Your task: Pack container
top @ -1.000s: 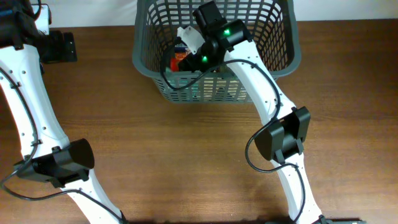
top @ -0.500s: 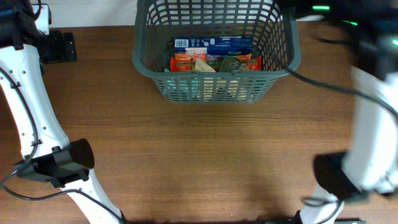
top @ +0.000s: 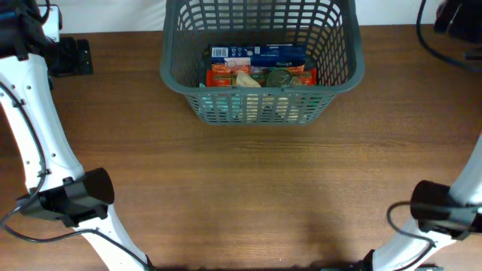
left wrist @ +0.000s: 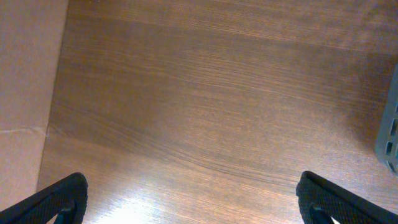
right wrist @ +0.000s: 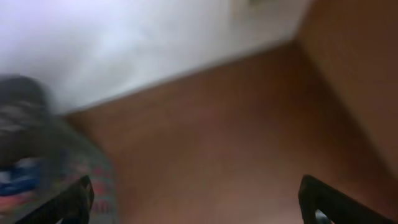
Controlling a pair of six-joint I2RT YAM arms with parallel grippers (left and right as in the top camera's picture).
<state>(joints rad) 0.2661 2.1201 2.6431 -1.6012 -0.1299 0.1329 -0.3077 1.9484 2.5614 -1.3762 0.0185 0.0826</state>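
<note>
The dark grey slotted basket (top: pixel 173 71) stands at the back middle of the table. Inside lie a blue box (top: pixel 263 52), red packets (top: pixel 223 75), a pale item and a dark round can (top: pixel 280 77). My left gripper (left wrist: pixel 193 199) is open and empty over bare wood at the far left; the basket's edge (left wrist: pixel 388 137) shows at the right of its view. My right gripper (right wrist: pixel 196 199) is open and empty, over the table right of the basket (right wrist: pixel 37 149), which is blurred in that view. In the overhead view the right arm's head (top: pixel 459 19) sits at the top right corner.
The wooden table (top: pixel 248 188) spreads in front of the basket. The left arm's base (top: pixel 68 197) stands at the front left, the right arm's base (top: pixel 440 211) at the front right. A white wall (right wrist: pixel 124 37) rises behind the table's back edge.
My right arm has pulled out of the basket and swung away to the far right corner. The groceries inside the basket now show. The left arm has not moved.
</note>
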